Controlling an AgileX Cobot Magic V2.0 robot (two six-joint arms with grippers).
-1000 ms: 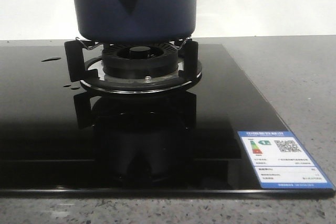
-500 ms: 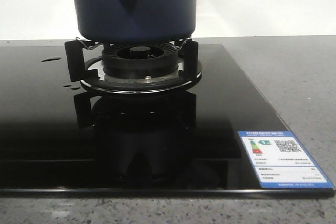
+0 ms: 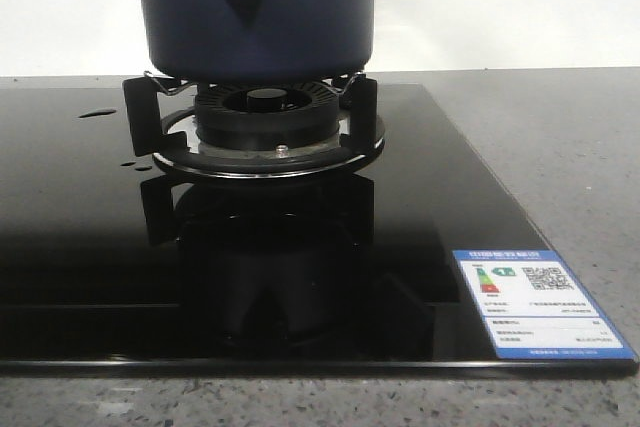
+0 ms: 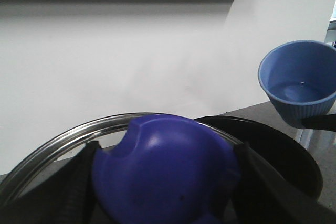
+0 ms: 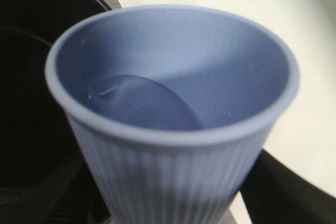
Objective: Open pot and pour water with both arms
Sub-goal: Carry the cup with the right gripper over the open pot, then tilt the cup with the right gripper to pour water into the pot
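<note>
Lid off, cup poised: you are at the pouring step.

Your left gripper (image 4: 163,203) clasps the blue-knobbed steel lid (image 4: 47,145), apparently clear of the dark navy round pot (image 3: 255,17) on the burner (image 3: 265,132); your right gripper (image 5: 173,211) grips the pale blue ribbed cup (image 5: 173,114) holding water beside the rim. Next, tip it over the opening.

Left gripper (image 4: 165,203): fingers close on the blue lid knob (image 4: 163,177); steel lid rim (image 4: 63,140) curves just ahead of them. Beyond the rim, bare white wall (image 4: 131,61), no obstruction. Pot's open black mouth (image 4: 283,156) lies beside the lid, uncovered. Right gripper: ribbed cup (image 5: 173,124) fills the space ahead of the fingers, probably gripped; the pot's dark interior (image 5: 31,103) sits close alongside the cup.
</note>
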